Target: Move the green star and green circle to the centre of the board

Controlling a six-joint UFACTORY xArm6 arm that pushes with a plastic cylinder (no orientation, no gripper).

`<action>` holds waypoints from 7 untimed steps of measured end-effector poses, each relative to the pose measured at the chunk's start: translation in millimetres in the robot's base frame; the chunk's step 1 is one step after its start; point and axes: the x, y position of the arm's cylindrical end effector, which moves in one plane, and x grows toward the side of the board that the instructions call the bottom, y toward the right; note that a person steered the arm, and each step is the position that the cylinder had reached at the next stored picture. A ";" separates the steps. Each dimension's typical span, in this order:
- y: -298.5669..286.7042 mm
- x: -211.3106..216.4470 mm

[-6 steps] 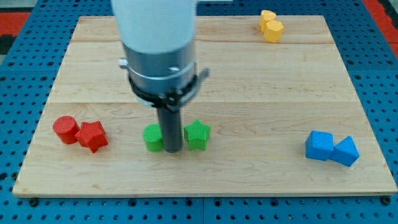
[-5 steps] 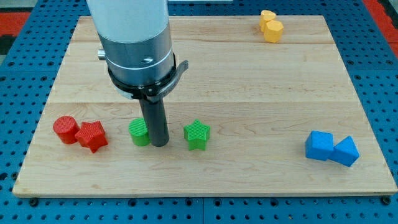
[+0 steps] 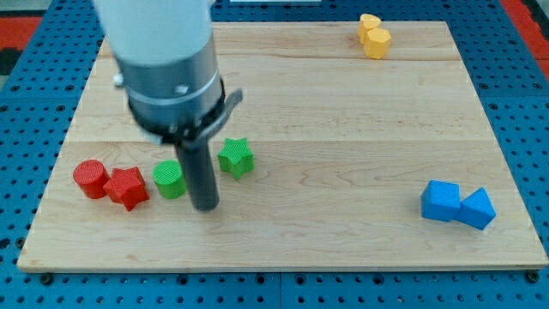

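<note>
The green star lies left of the board's middle, toward the view's bottom. The green circle lies further left, close to the red star. My tip rests on the board between the two green blocks and slightly below them, just right of the green circle and down-left of the green star. The rod and the arm's grey collar rise above it and hide part of the board behind.
A red circle and a red star sit at the lower left. Two blue blocks sit at the lower right. Two yellow blocks sit at the top right. The wooden board lies on a blue pegboard.
My tip has moved toward the view's left and slightly down. The green circle has slid left toward the red star. The green star now lies further left and a little higher.
</note>
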 end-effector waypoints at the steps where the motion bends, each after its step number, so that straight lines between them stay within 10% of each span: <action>1: -25.2 13.0; 4: -9.6 -89.7; 7: 94.1 -37.4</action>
